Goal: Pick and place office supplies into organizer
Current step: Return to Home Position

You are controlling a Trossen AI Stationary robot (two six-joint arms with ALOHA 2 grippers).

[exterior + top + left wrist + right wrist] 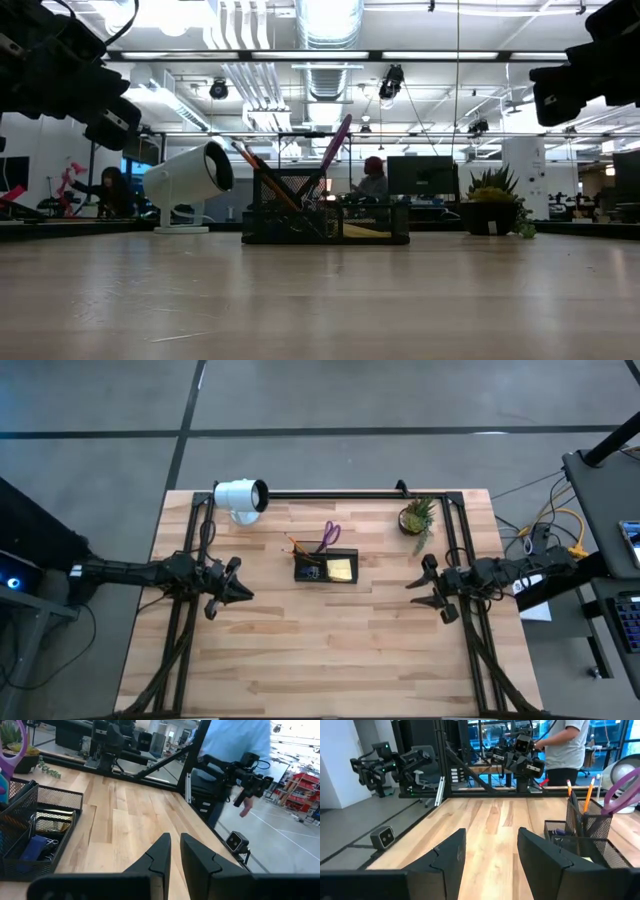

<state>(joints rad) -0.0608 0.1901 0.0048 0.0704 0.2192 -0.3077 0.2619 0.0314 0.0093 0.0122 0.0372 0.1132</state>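
The organizer [325, 568], a dark mesh tray, stands at the table's middle. Its taller compartment holds purple-handled scissors [331, 535] and orange and dark pencils [297, 547], which stand slanted in it. A yellow sticky-note pad [340, 569] lies in the low part. My left gripper [243, 594] hovers to the left of the organizer, shut and with nothing in it. To the organizer's right, my right gripper [418, 588] hovers open, also with nothing in it. Both point level toward the organizer and are clear of the table.
A white cylindrical lamp [240, 497] lies at the far left. A small potted plant [416, 517] stands at the far right. Bare wood stretches from the organizer to the near edge. A person [570, 745] stands beyond the table.
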